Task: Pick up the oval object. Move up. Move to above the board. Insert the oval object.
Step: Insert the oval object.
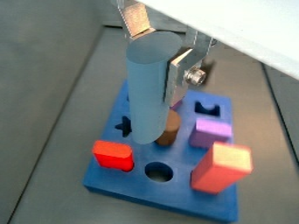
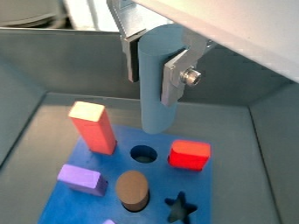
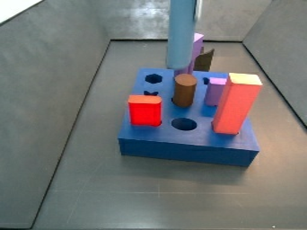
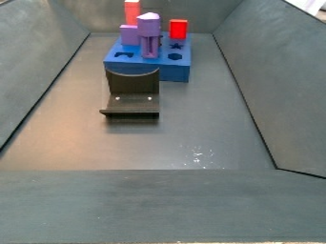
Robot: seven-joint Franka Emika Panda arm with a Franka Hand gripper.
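Note:
My gripper (image 1: 158, 52) is shut on the oval object (image 1: 146, 96), a tall pale blue post with rounded sides, and holds it upright by its upper part. It shows in both wrist views, the gripper (image 2: 155, 70) clamping the post (image 2: 158, 101) from two sides. In a side view the post (image 3: 182, 36) hangs over the back part of the board (image 3: 180, 148), a thick deep blue block, with its lower end higher than the brown cylinder (image 3: 185, 90). The gripper itself is cut off there. The board also shows in both wrist views (image 1: 128, 179) (image 2: 158, 182).
On the board stand a red cube (image 3: 145, 110), a tall orange-red block (image 3: 238, 103) and a lilac block (image 3: 216, 92). A round hole (image 3: 184, 124) and a star hole (image 1: 122, 125) are open. The fixture (image 4: 132, 100) stands on the floor beside the board (image 4: 178, 67). Grey walls enclose the floor.

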